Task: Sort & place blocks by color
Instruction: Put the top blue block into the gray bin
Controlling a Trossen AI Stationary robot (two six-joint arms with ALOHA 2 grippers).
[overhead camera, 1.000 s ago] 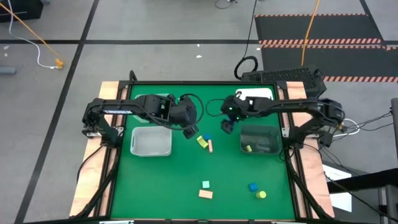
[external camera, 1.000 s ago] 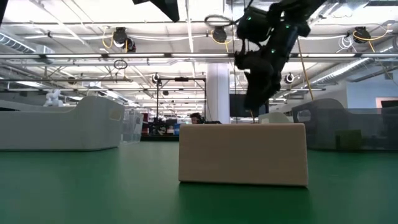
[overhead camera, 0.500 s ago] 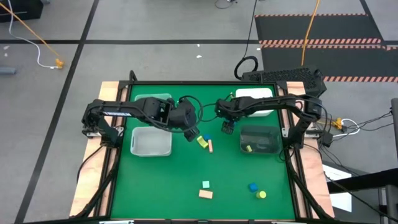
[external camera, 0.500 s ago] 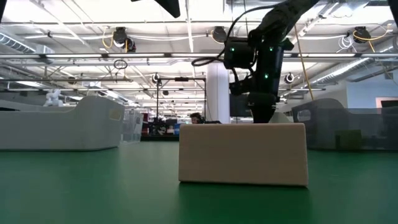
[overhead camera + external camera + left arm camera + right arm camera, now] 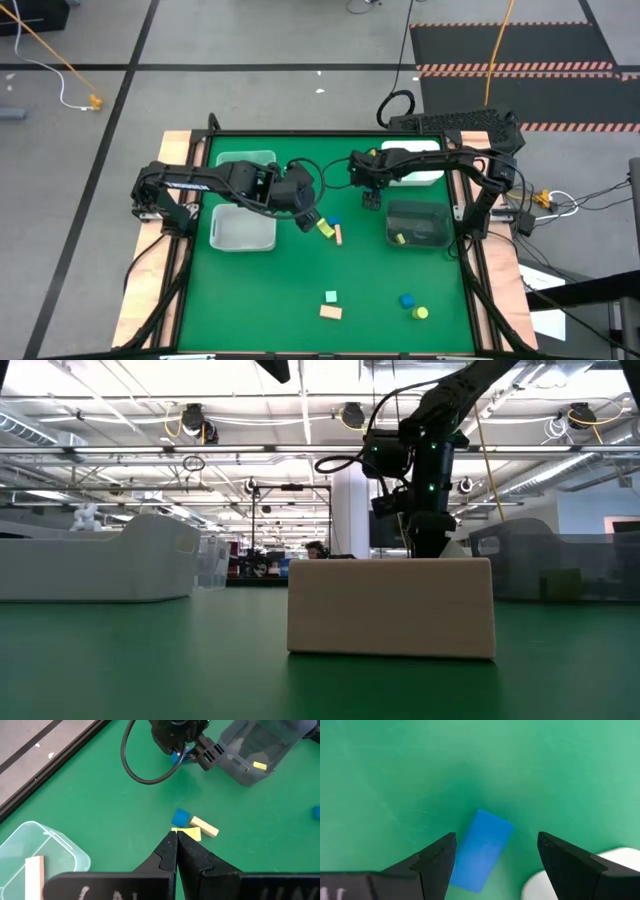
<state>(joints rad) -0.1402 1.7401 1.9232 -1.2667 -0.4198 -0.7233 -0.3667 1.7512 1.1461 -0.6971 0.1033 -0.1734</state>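
The blocks still lie loose on the green bench (image 5: 260,300). One blue bar (image 5: 482,849) lies flat just beside the white bin (image 5: 412,165), and the right tool (image 5: 495,855) hangs over it, wide open and holding nothing. The bar lies slanted between the fingers, so a squeeze could turn it or push it away. The left tool (image 5: 176,851) is shut tight and empty, high above the yellow block (image 5: 187,833) farther from that bin, too high to bump it.
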